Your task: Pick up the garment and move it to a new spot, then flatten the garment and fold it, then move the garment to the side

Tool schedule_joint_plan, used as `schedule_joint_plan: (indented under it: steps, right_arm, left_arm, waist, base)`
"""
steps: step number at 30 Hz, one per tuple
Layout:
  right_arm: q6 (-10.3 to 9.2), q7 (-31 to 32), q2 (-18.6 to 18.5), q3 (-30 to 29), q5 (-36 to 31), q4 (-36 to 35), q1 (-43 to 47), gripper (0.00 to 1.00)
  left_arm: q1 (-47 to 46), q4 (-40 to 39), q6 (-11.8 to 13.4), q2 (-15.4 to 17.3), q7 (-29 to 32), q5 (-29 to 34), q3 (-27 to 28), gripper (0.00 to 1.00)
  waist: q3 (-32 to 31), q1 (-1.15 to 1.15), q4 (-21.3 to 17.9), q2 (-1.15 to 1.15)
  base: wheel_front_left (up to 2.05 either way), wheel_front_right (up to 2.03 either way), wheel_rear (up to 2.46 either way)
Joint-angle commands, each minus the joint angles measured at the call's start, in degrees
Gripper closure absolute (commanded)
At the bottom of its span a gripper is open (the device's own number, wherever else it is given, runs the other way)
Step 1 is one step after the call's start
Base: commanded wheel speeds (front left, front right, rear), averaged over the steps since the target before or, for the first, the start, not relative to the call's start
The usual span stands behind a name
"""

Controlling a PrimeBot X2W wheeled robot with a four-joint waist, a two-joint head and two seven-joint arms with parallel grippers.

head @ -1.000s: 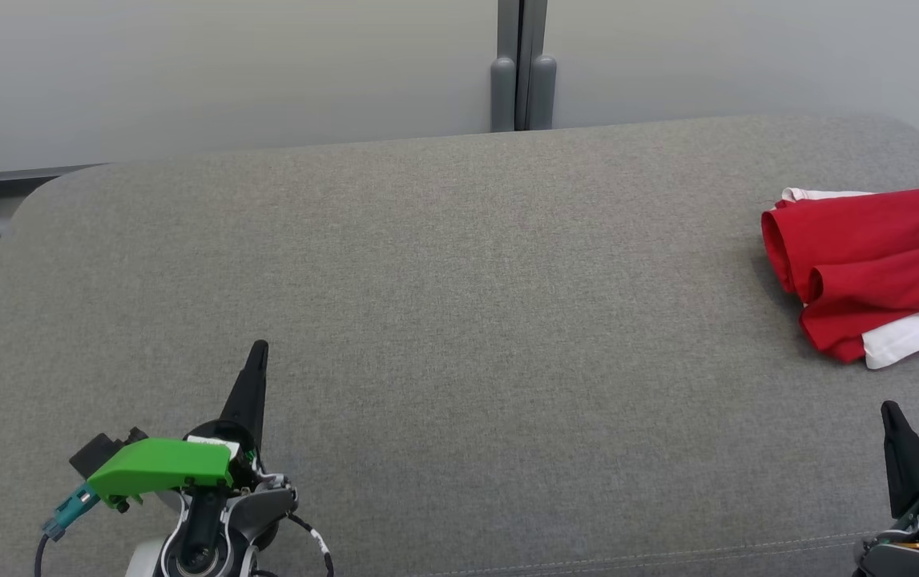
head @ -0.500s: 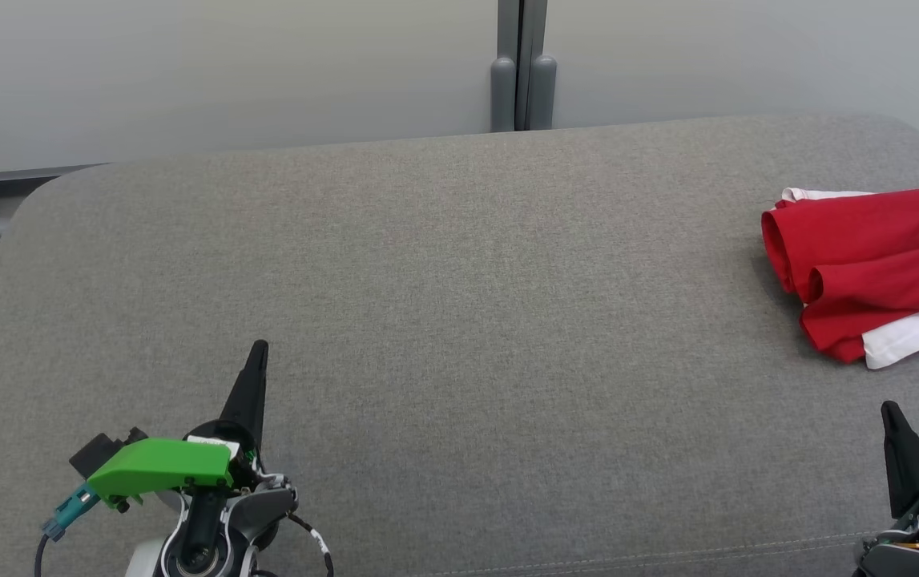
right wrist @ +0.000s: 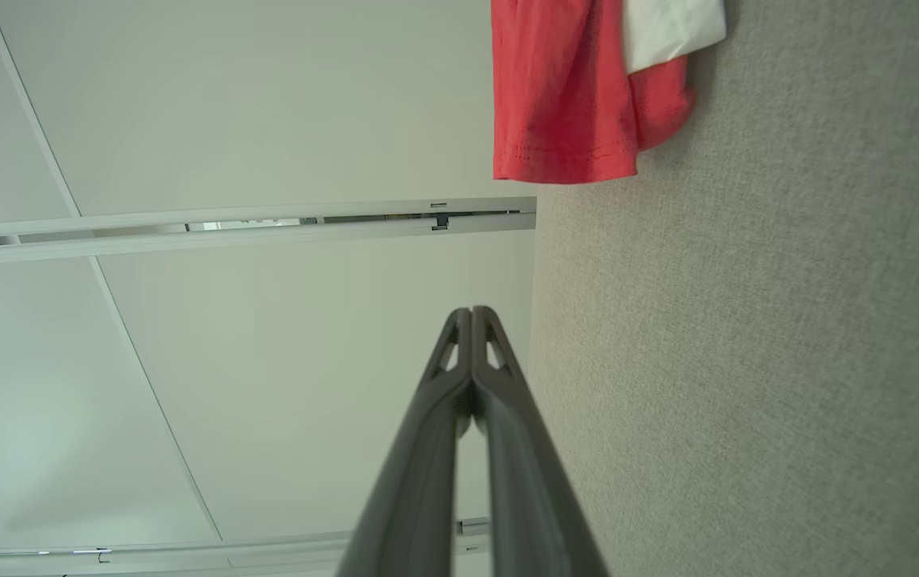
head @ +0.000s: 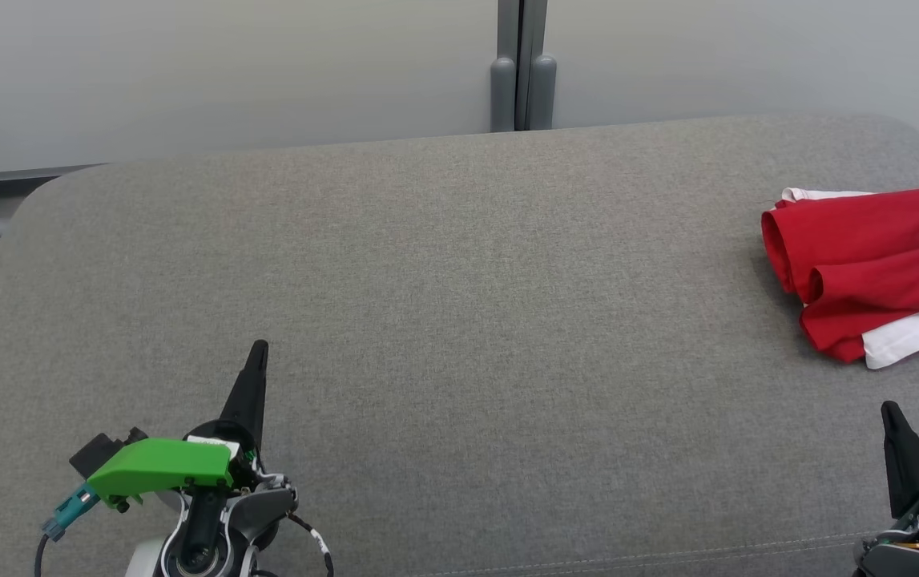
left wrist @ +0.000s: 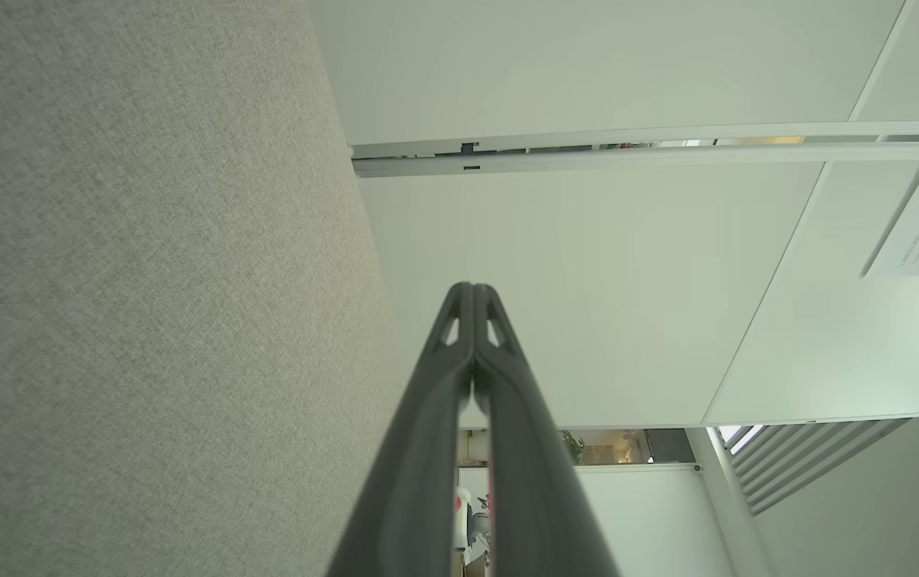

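**First:** Looking at the left claw point(head: 257, 349), is it gripping anything?

**Second:** No. Its two long dark fingers point(left wrist: 427, 449) are pressed together into one narrow point, with nothing between them. The right claw point(head: 890, 410) is the same: fully closed and empty.

**First:** And the garment?

**Second:** The garment point(head: 868, 256) lies at the far right of the tabletop point(head: 459, 280). It is well apart from the left claw and a little beyond the right one. It's soft red cloth with white parts showing at the back and front edges. It is folded into a loose bundle with rounded rolls along its left side.

**First:** What is the tabletop like?

**Second:** Padded, covered in gray woven fabric, with rounded corners and a stitched seam near the front edge.

**First:** How do the arms sit?

**Second:** Both sit low at the near edge, one on each side. Their fingers point away toward the pale wall panels point(head: 227, 72). The left wrist carries a bright green plastic cover point(head: 159, 469), with a teal plug point(head: 70, 506) beside it.
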Motion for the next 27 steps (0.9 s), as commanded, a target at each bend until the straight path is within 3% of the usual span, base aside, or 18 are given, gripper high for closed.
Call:
schedule_joint_plan:
  steps: [1,27]
  right_arm:
    - [0.02,0.12,-0.24,-0.10,0.19,-0.31,0.34,1.00]
    - [0.02,0.11,-0.24,-0.09,0.19,-0.31,0.34,1.00]
  left_arm:
    - [-0.55,0.09,-0.15,0.03,0.14,-0.41,0.10,1.00]
    - [-0.55,0.08,-0.15,0.03,0.13,-0.41,0.09,1.00]
  waist:
    - [0.00,0.00,0.00,0.00]
    - [0.00,0.00,0.00,0.00]
  base:
    - [0.00,0.00,0.00]
    - [0.00,0.00,0.00]
